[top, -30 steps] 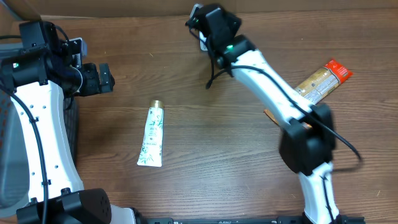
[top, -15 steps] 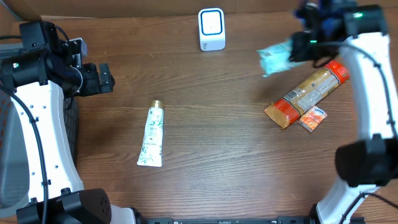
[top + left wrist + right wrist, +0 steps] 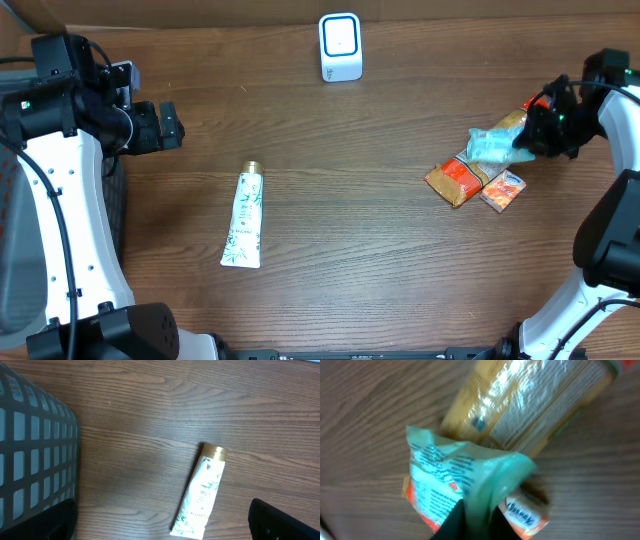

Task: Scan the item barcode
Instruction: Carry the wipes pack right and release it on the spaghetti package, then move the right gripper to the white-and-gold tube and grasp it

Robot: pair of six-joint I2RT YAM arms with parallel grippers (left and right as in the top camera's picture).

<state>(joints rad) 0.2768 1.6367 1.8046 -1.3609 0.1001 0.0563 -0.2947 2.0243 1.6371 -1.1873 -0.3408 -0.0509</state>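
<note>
Teal pouch [image 3: 465, 477] | swung away from scanner [image 3: 341, 47] in the last second, now pinched by its edge in my right fingers [image 3: 447, 529], above yellow pack [image 3: 540, 405] | left fingers [image 3: 287, 522] spread, empty | I judge scan done, release next.

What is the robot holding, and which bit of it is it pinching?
The right gripper pinches the pale green packet by its bunched-up end, over the long yellow pack. The left gripper is open and holds nothing.

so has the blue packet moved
Yes: the blue packet has gone right and down in the overhead view, away from the white scanner, over the pasta pack.
</note>
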